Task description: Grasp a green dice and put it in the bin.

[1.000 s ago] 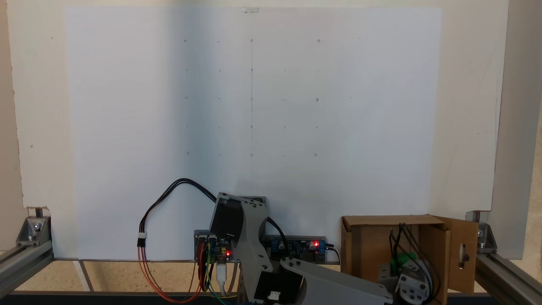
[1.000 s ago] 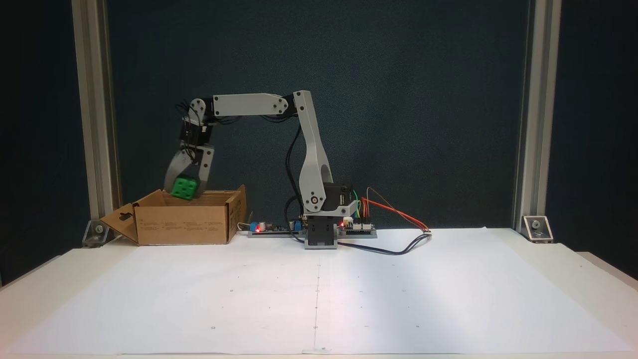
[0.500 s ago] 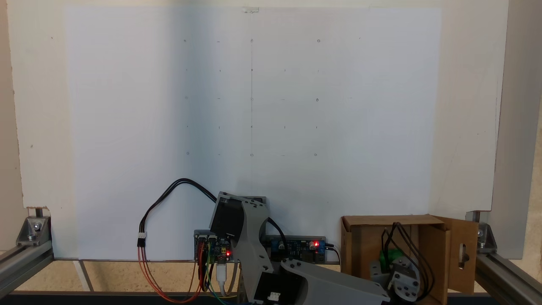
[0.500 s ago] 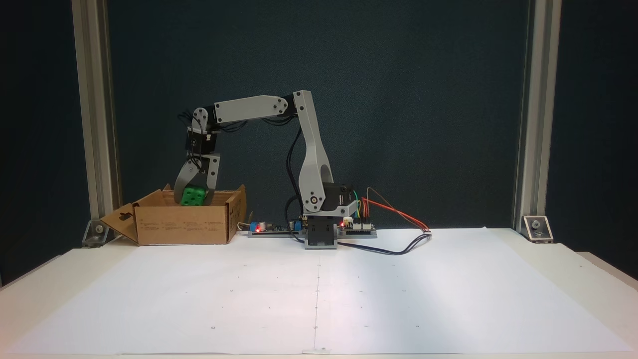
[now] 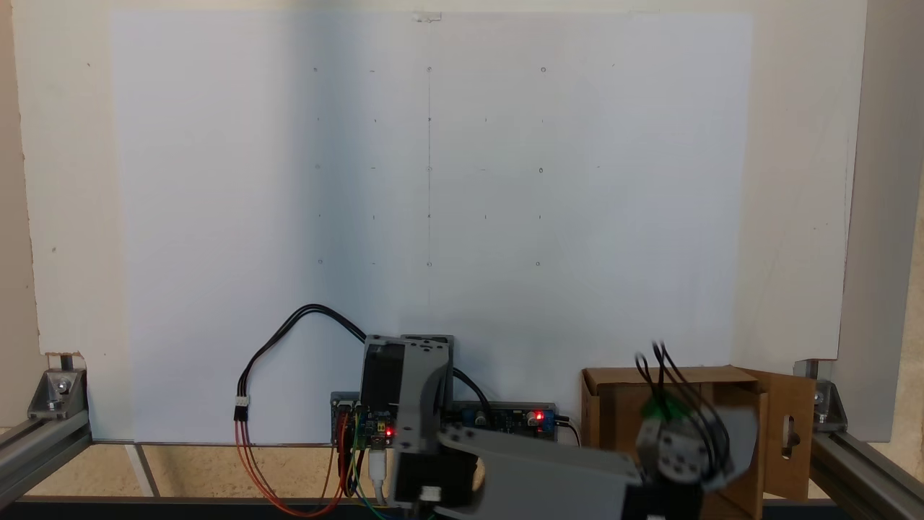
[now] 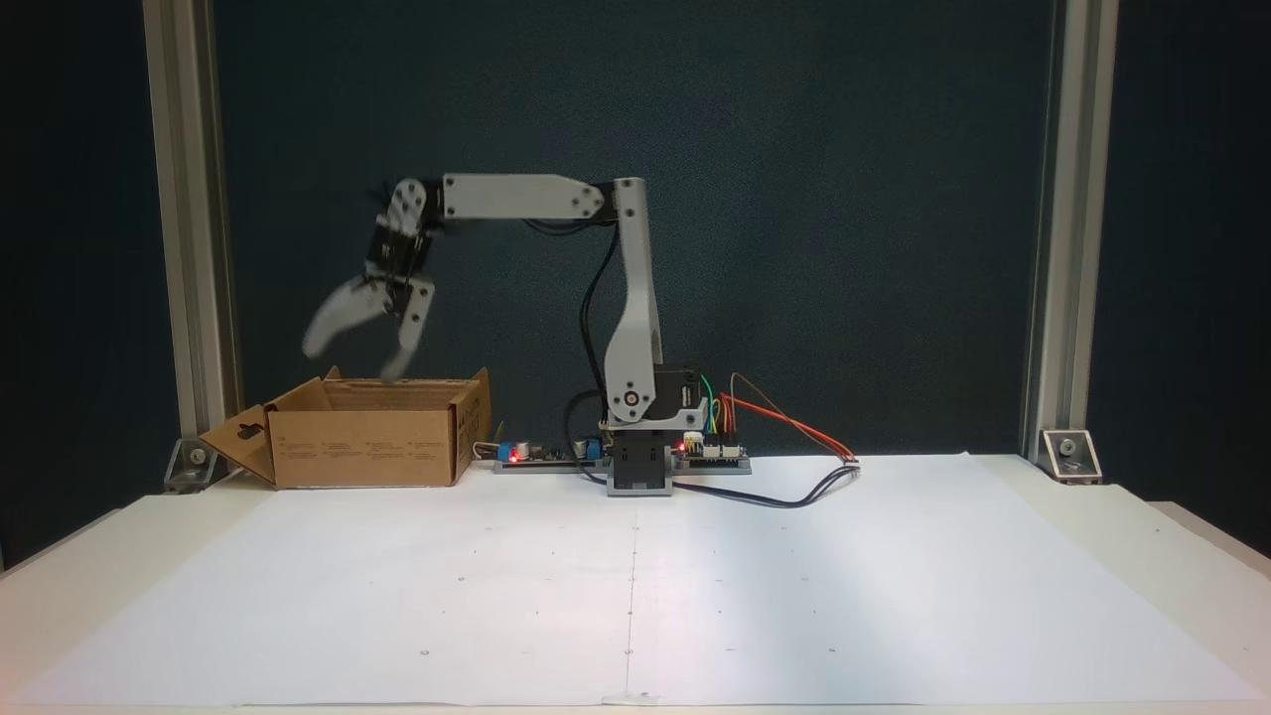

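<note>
Change: jaws sprung partly apart since half a second ago, when clamped on the green dice (image 5: 658,409) just inside the bin (image 6: 369,445); arm (image 6: 516,197) now raised, forearm level, wrist lifted clear above the box rim.
Pincer: gripper (image 6: 350,359) partly open, holding nothing, both fingers blurred with motion in the side-on fixed view; tips above the bin opening, apart from the cardboard.
Dice: a smear of green visible in the top-down fixed view, behind the wrist cables, within the bin's outline; hidden by the near wall in the side-on view. Resting or still falling: cannot tell.
Meaning: release done over the box, so the drop looks complete or nearly so; only retreat of the arm seemingly left.
Bin material: brown corrugated cardboard, matte, faint print on the near wall; flaps splayed outward, one flap (image 6: 238,440) with a slot-shaped cut-out.
Dice material: bright green, edges and pips too blurred here to make out.
Arm material: pale grey printed plastic links, black servo blocks, loose black cables at the wrist.
Surface: white paper sheet (image 6: 635,576), smooth, marked with a faint dot grid and a centre line.
Base: circuit boards (image 6: 710,450) with red lights, coloured jumper wires trailing to one side.
</note>
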Controlling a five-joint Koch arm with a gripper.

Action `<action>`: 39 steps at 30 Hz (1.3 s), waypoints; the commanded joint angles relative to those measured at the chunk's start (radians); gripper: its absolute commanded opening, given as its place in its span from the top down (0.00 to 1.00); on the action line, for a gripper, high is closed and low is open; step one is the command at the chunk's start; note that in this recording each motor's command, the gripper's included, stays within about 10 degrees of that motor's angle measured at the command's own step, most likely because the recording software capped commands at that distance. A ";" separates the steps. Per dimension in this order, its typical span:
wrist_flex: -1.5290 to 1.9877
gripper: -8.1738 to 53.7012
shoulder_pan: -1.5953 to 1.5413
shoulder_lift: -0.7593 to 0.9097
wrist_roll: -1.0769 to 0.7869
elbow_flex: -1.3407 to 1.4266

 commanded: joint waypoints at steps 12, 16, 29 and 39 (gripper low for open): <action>-0.009 0.19 -0.899 0.295 0.462 -0.147; -0.009 0.18 -1.185 0.322 0.466 -0.126; -0.323 0.15 -1.669 0.578 0.486 0.318; -0.777 0.14 -1.629 0.790 0.483 0.868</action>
